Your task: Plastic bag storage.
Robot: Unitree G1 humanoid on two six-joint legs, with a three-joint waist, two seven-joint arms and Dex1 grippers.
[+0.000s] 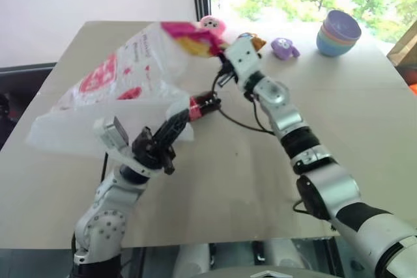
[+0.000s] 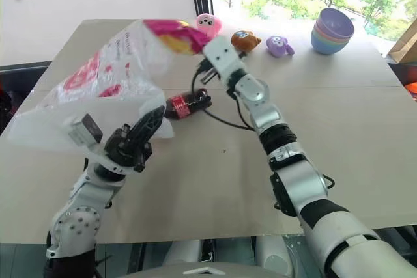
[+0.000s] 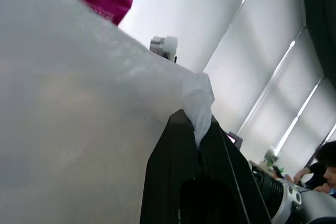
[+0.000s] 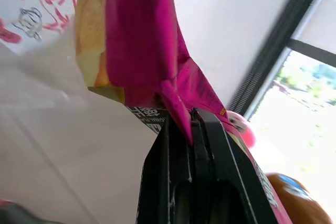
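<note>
While the large, thin, translucent white plastic bag (image 1: 111, 99) with its red printing hangs stretched above the pale wooden table (image 1: 365, 115), both arms are busy with it at once. The left gripper (image 1: 174, 126) has its two black fingers pressed together on a twisted bit of the bag's film, seen pinched between the fingers (image 3: 181, 145) in the left wrist view, and holds that edge up off the table on the robot's left. The right gripper (image 4: 192, 116) is likewise clamped, but on the small shiny magenta and yellow snack packet (image 4: 139, 40), gripping it by a corner and holding it up at the bag's far upper edge. The step in hand looks like pulling the packet out of the bag; whether the bag's mouth is really open towards the packet is hard to tell, since the film is bunched and partly blurred there. The next move would call for the left gripper to keep the edge lifted and taut so an opening shows, and for the right one to carry the packet away from the bag, to the right, before letting go. A small dark bottle with a red label (image 1: 203, 105) lies on the table just under the bag, between the two arms. Further back stand a pink plush toy (image 1: 212, 25), an orange plush toy (image 2: 245, 39), a purple plush toy (image 1: 285, 48) and a stack of pastel bowls (image 1: 339, 32).
</note>
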